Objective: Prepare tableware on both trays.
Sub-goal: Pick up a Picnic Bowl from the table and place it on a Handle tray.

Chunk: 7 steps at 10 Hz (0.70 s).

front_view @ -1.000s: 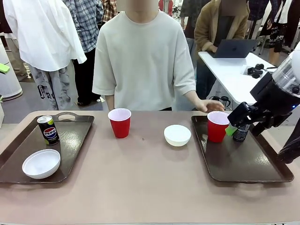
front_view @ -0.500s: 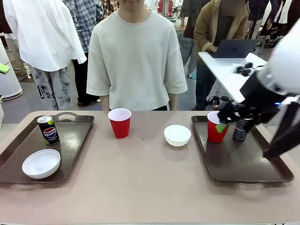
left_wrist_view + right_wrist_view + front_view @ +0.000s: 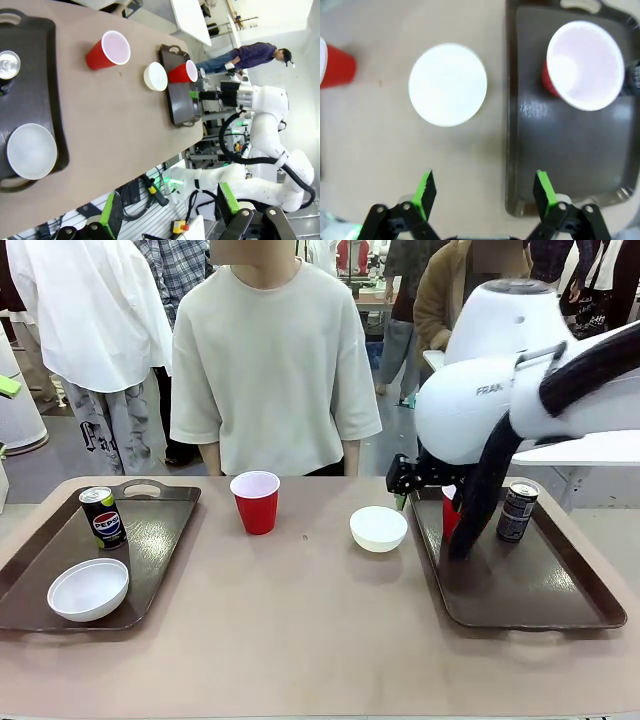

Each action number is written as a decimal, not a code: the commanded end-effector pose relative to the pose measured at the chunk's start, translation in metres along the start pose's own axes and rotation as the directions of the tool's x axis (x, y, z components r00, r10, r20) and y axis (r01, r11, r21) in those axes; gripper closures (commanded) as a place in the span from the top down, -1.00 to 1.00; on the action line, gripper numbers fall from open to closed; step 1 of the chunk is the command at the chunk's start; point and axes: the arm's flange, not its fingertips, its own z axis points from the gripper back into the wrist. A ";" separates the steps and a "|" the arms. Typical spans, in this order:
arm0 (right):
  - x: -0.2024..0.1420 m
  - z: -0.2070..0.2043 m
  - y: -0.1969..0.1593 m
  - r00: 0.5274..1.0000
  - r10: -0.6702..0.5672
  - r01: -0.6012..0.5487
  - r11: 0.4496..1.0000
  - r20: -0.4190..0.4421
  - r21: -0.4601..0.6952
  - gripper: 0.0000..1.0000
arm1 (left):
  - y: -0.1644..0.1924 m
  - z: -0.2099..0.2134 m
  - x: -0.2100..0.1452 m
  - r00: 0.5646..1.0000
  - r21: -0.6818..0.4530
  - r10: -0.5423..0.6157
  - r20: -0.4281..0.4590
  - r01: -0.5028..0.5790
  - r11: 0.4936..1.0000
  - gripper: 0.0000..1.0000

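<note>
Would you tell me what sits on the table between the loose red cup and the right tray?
A white bowl stands there, just left of the right tray, per the front view.

A cup (image 3: pixel 256 505) and a bowl (image 3: pixel 378 528) stand on the table (image 3: pixel 300 620) between the left tray (image 3: pixel 160 530) and right tray (image 3: pixel 510 585).

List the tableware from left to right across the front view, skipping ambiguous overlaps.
Pepsi can → red cup on the table → white bowl → second red cup, on the right tray → dark can.
</note>
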 end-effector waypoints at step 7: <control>0.025 -0.036 0.013 0.999 -0.036 0.034 0.997 0.027 0.063 1.00 | -0.001 0.002 0.000 1.000 -0.017 -0.002 0.001 0.002 1.000 1.00</control>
